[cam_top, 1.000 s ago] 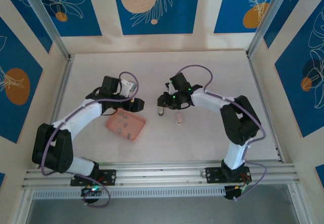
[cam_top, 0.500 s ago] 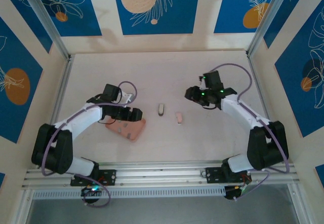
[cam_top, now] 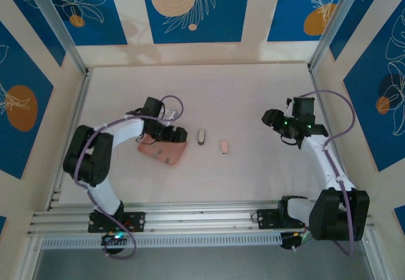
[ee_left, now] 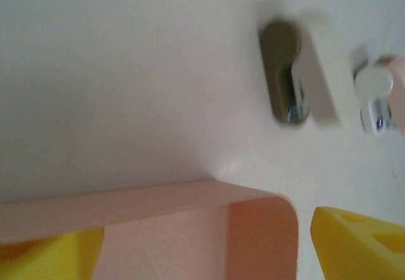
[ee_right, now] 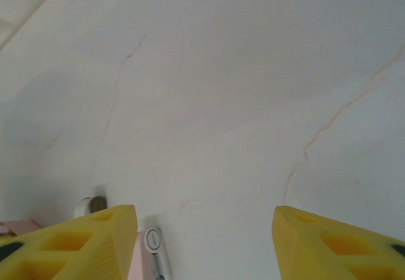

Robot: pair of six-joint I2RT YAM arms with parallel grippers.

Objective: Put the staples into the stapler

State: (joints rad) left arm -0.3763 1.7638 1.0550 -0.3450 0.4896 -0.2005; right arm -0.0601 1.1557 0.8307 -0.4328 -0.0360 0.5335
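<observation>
The small grey stapler (cam_top: 201, 137) lies on the table in the middle, also seen from the left wrist as the stapler (ee_left: 286, 80). A salmon-pink tray (cam_top: 166, 155) sits to its left. My left gripper (cam_top: 175, 133) hovers low over the tray's right end, open. One yellow fingertip (ee_left: 50, 254) is on the tray side, the other beyond the tray's wall (ee_left: 266, 229), not touching it. The staples cannot be made out. My right gripper (cam_top: 271, 118) hangs far right of the stapler, and its fingers (ee_right: 82, 242) stand open around bare table.
A small pink piece with a white cap (cam_top: 223, 147) lies just right of the stapler and shows as the pink piece (ee_right: 154, 239) in the right wrist view. Aluminium rails (cam_top: 202, 215) run along the near edge. Patterned walls enclose the other sides.
My right gripper left the stapler on the table, drew back to the right and opened its jaws. My left gripper moved down over the tray's end.
</observation>
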